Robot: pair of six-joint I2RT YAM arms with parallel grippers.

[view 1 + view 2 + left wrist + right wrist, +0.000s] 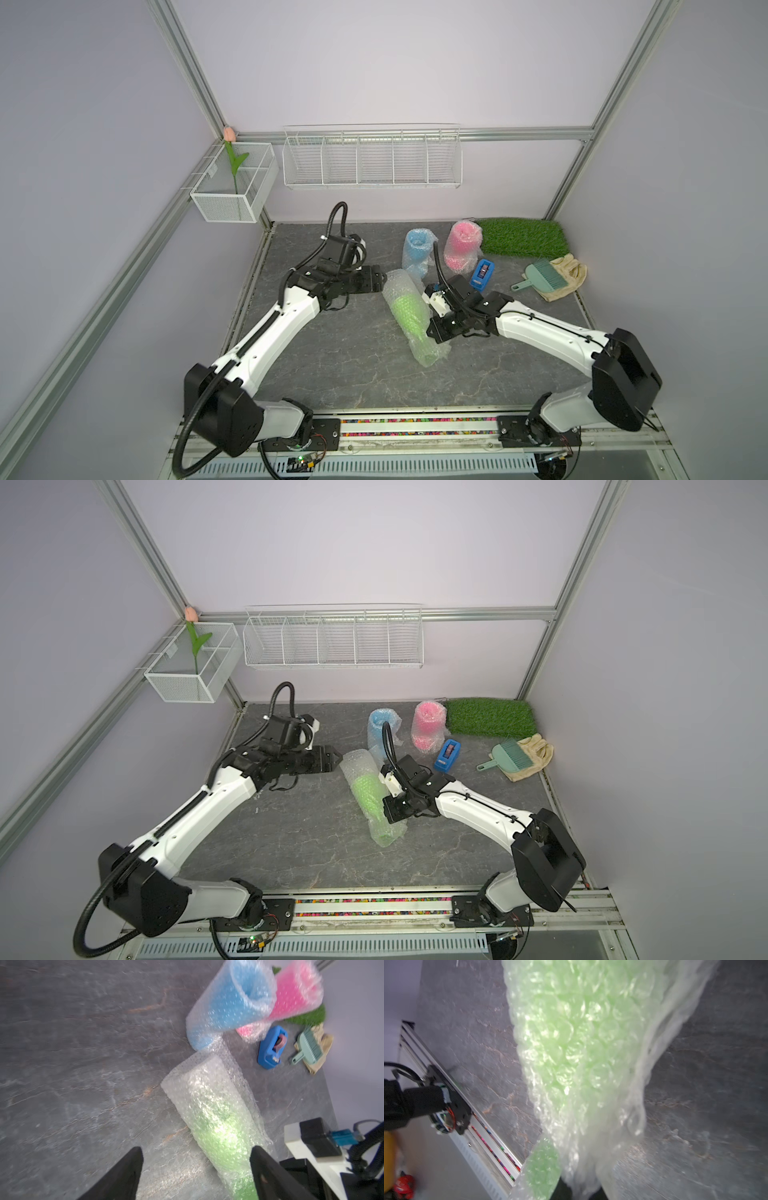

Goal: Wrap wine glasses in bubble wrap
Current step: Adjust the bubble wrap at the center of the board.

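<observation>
Right end effector (434, 332) is pinching bubble wrap (398, 286) at the lime goblet (405, 311) stem, likely to stop unrolling — left end effector (379, 279) is hovering spread at its ten o'clock.

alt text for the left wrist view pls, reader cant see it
A lime green goblet rolled in bubble wrap lies on the grey table, ahead of the open left gripper. Beyond are the wrapped blue goblet and pink goblet.

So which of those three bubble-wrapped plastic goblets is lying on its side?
The lime green plastic goblet in clear bubble wrap, lying mid-table. The sky blue goblet and magenta pink goblet stand upright behind it.
</observation>
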